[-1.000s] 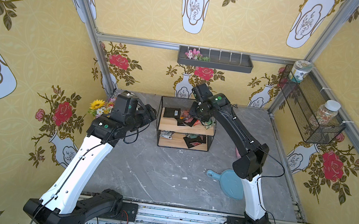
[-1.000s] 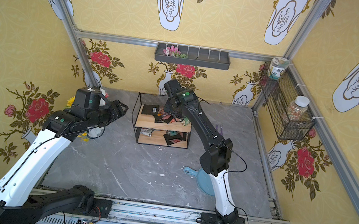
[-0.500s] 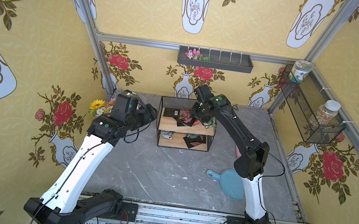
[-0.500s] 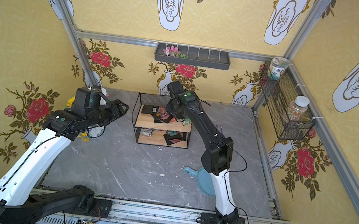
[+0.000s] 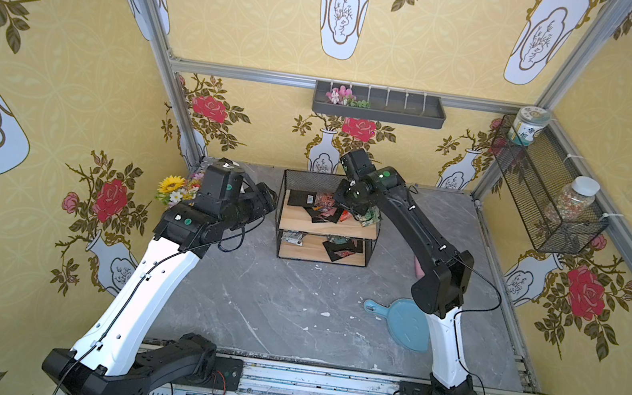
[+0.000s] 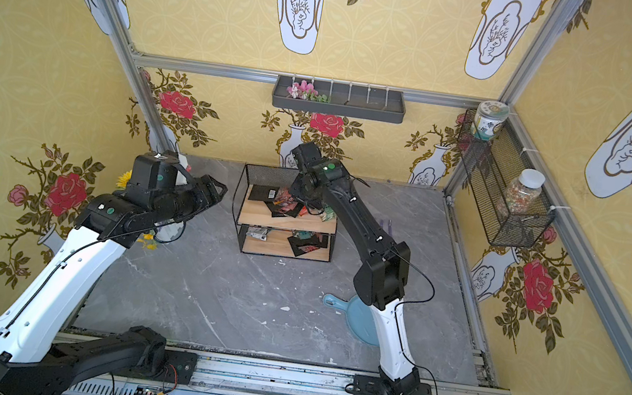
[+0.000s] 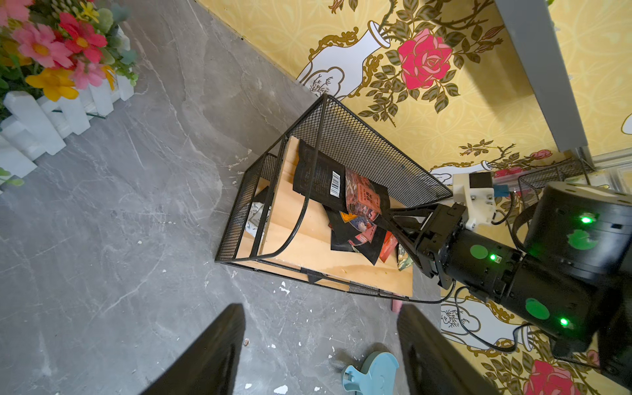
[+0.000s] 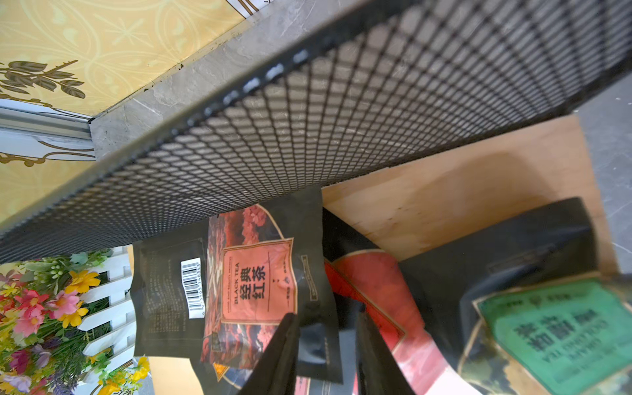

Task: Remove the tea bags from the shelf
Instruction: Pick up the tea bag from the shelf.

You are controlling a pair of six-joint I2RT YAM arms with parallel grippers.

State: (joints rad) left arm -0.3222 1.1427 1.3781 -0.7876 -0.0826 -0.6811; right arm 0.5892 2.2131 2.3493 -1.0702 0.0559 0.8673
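Both top views hang high over my bench, tilted steeply down toward the back wall, far enough off to take in both my arms and the whole shelf (image 5: pixel 294 219). My left wrist camera stands well back, looking past my left gripper (image 7: pixel 320 307) at the shelf's side and my right arm. My right wrist camera is right in close over the upper board, tea bags (image 8: pixel 260 290) filling it. All four views share that upper tier.
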